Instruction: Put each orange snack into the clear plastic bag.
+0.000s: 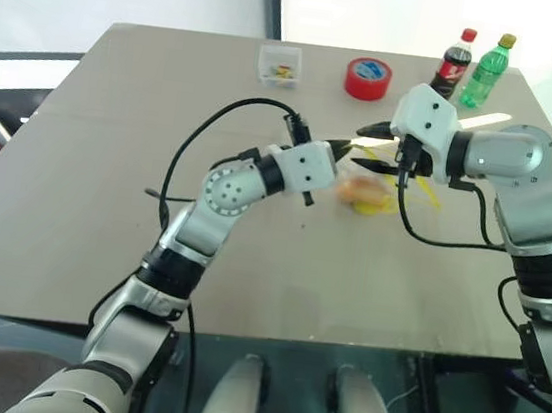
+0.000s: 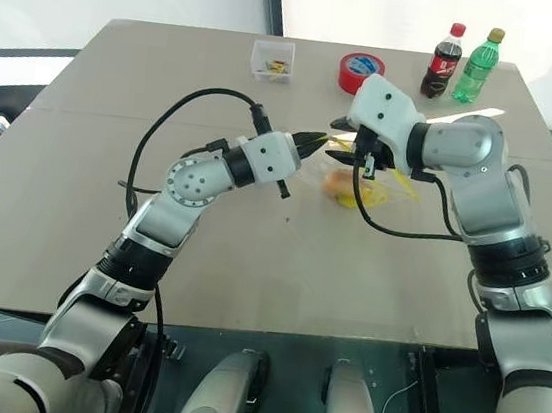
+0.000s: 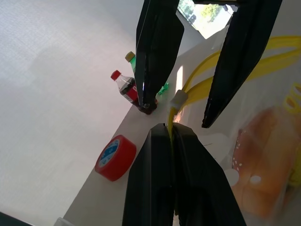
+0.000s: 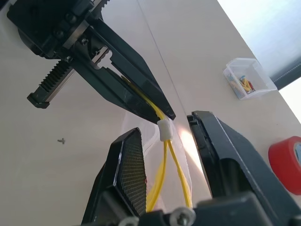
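A: Why was your left hand [image 3: 171, 136] pinched on the yellow strip of the clear plastic bag [image 3: 263, 155]?

B: It held the bag above the desk [image 1: 106, 196]. Your right hand [image 4: 164, 155] stood apart around the strip, gripping nothing. An orange snack [image 3: 265, 160] lay inside.

Hidden and unclear parts around the clear plastic bag [image 1: 373, 193]

In the head views the bag's clear film is nearly invisible against the table [image 1: 106, 196], so its outline cannot be traced, and its top edge is covered by the left gripper [image 1: 343, 150] and right gripper [image 1: 372, 146]. An orange snack [image 3: 263, 160] inside the bag is blurred and cut off at the left wrist picture's edge; how many lie in the bag cannot be told. Beyond the bag, the small clear box [image 1: 279, 64] holds bits too small to identify.
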Controlling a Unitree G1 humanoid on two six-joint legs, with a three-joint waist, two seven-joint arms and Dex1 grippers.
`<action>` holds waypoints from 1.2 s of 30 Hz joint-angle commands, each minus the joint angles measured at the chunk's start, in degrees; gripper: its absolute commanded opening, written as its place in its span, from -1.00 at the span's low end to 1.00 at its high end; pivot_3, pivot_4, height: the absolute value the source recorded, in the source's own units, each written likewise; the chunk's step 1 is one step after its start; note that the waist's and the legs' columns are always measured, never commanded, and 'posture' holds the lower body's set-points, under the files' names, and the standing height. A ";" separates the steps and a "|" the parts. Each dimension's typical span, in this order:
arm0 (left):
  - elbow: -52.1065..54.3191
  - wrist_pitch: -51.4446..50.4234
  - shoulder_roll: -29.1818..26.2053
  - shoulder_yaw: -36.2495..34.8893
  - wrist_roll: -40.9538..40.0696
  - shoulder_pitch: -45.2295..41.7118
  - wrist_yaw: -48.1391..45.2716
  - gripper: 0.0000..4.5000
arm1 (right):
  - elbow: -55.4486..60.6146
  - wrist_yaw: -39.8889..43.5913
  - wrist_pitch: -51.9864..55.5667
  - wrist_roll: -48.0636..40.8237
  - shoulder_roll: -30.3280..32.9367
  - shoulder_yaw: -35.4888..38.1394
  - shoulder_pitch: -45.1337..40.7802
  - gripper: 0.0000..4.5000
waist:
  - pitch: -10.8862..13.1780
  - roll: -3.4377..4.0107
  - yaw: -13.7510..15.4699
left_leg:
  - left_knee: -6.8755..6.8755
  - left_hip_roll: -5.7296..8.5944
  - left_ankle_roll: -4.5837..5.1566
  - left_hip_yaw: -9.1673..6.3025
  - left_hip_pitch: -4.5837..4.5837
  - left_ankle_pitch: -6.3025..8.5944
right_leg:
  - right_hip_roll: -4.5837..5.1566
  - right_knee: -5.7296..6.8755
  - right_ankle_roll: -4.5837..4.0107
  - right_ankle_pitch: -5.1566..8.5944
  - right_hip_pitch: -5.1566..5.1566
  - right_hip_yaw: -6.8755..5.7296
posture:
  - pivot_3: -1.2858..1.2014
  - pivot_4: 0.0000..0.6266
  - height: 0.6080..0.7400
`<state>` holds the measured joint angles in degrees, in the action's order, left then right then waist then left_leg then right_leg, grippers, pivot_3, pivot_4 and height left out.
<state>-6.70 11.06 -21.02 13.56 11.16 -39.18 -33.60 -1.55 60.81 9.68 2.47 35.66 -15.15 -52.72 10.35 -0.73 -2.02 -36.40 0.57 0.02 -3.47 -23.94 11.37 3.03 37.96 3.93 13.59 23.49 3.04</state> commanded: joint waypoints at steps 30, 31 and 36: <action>-0.04 0.93 -7.39 -4.56 -1.02 1.21 1.90 -1.00 | 0.99 -2.61 1.20 -0.67 11.11 7.02 7.17 -0.99 | 0.00 0.00 0.01 | 0.00 0.00 0.00 0.01 0.00 0.00 | 0.00 -0.01 0.00 0.00 0.00 0.01 | 0.03 -0.52 1.00; 0.04 0.92 -7.41 -4.53 -1.06 1.25 1.92 -1.00 | 0.85 -2.79 1.25 -0.64 11.54 7.20 7.57 -0.99 | 0.00 0.00 0.01 | 0.00 0.00 0.00 0.01 0.00 0.00 | 0.01 -0.01 0.00 0.00 0.00 0.01 | 0.03 -0.52 1.00; 0.13 0.98 -7.33 -4.29 -1.21 1.15 1.71 -1.00 | -0.12 -3.45 1.62 -0.07 13.93 7.39 8.98 -0.99 | 0.00 0.00 0.01 | 0.00 0.00 0.00 0.02 0.00 0.00 | 0.01 -0.01 0.00 0.00 0.00 0.01 | 0.03 -0.52 1.00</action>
<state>-6.39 12.38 -26.66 13.56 10.97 -38.07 -33.54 0.01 58.34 9.88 0.75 46.62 -11.89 -44.27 10.35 -0.74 -2.00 -36.40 0.57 0.02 -3.46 -23.94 11.37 3.04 37.94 3.94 13.59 23.48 3.05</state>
